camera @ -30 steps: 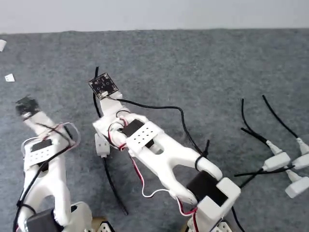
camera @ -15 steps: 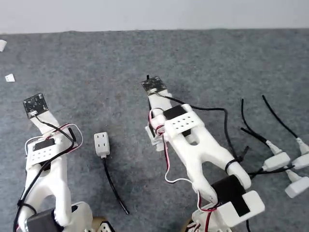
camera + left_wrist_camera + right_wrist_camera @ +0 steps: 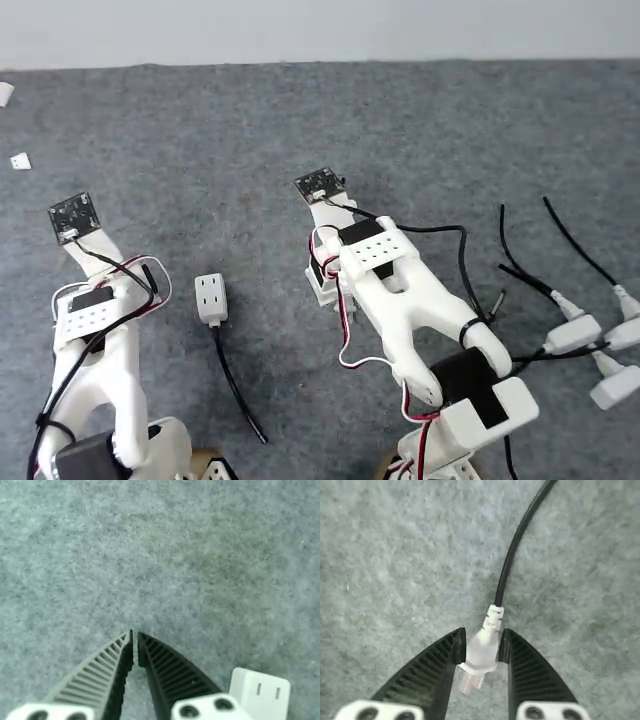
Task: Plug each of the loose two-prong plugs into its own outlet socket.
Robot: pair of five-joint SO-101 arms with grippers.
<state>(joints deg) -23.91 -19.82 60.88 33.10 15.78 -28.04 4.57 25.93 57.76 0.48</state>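
Right wrist view: right fingers (image 3: 442,662) around plug (image 3: 481,650), right of outlet block (image 3: 210,298). Left fingers (image 3: 112,667) closed, empty, beside outlet block. Risk: unheld block slides when pushed; plug twists, prongs miss.

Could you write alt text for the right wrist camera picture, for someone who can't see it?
The right gripper has a white two-prong plug between its two black ribbed fingers. The plug's black cord runs away across the grey carpet-like table.
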